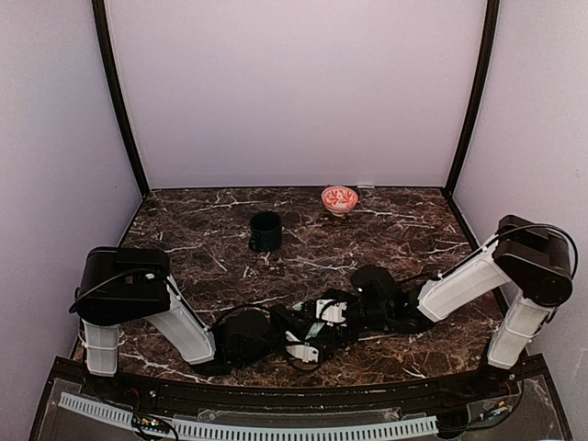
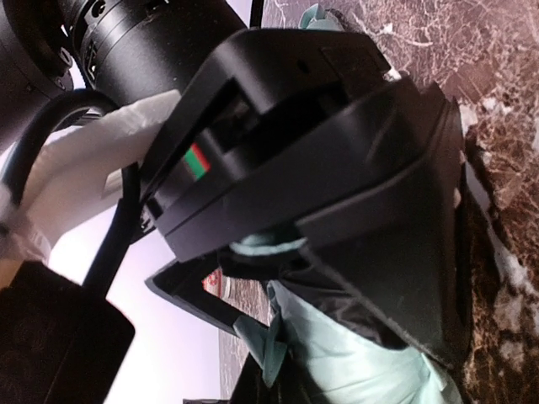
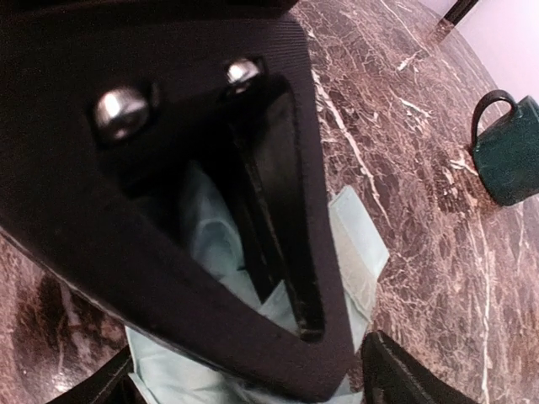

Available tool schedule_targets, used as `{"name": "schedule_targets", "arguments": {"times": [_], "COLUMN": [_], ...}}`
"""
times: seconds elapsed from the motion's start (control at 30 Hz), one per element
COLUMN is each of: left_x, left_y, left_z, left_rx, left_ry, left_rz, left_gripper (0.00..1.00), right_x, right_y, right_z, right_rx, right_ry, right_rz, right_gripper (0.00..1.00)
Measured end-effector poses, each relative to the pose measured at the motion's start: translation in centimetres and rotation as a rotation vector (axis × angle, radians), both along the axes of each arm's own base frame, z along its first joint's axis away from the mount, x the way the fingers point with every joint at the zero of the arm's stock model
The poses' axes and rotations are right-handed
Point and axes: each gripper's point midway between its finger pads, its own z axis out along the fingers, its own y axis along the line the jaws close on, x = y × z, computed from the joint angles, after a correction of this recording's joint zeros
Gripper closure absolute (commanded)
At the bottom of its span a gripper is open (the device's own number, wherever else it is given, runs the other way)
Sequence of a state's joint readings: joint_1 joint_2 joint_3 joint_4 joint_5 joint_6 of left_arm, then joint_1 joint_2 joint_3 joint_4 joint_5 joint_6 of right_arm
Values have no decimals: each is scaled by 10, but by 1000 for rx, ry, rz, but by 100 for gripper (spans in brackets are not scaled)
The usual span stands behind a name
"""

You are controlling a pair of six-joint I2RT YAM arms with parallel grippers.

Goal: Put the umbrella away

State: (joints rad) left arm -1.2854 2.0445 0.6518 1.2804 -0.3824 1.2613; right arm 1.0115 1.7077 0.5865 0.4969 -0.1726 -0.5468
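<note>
The 2 arms lie low and folded inward so that the left gripper (image 1: 296, 338) and the right gripper (image 1: 342, 314) meet close together near the front middle of the marble table (image 1: 404, 230). That closeness makes sense, since a limp folding umbrella (image 1: 319, 311) likely needs 1 hand to steady it while the other gathers the fabric. From above, the umbrella sits between the 2 grippers and is almost wholly covered by them, with only scraps of pale mint showing. The wrist views give more. In the right wrist view, mint fabric (image 3: 358, 252) bunches in folds around the black finger (image 3: 278, 194), which is pressed down very near or onto it. In the left wrist view, crumpled mint cloth (image 2: 337, 358) bunches beneath a black housing that fills the picture. The left gripper's fingers are pinched together and the right gripper's are spread wide, and each tool looks buried in the cloth. Shaft, handle and strap are not visible. The dark green mug (image 1: 266, 231) and a small red-patterned bowl (image 1: 339, 198) stand well apart toward the back, clear of the work. Judging by the loose fabric, the umbrella is not yet bundled, so the task looks only partly done.
</note>
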Motion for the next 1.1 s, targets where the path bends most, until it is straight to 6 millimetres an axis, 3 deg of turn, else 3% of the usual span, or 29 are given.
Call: {"name": "schedule_targets", "arguments": {"times": [0.07, 0.13, 0.37, 0.5, 0.67, 0.77, 0.93, 1.1], "left_x": [1, 2, 6, 5, 2, -2, 0, 2], "left_y": [1, 1, 2, 1, 3, 5, 28, 60], "left_z": [0, -1, 12, 16, 32, 46, 70, 80], "left_rx": [3, 5, -23, -21, -72, -115, -193, -261], "left_ry": [0, -3, -52, -77, -124, -144, -136, 20], "left_rz": [5, 6, 20, 13, 19, 24, 109, 192], "left_gripper": [100, 100, 100, 96, 69, 60, 56, 62], "right_x": [-3, -6, -5, -3, 3, 2, 13, 29], "right_y": [3, 3, 1, -8, -20, -22, -34, -43], "right_z": [-1, -3, 2, 4, 17, 25, 43, 75], "right_rx": [-2, -4, 1, -11, -28, -38, -71, -105], "right_ry": [9, 22, 10, -14, -105, -163, -291, -485], "right_rz": [29, 41, 38, 7, -29, -15, -51, -123], "right_gripper": [59, 73, 98, 100, 100, 100, 100, 100]}}
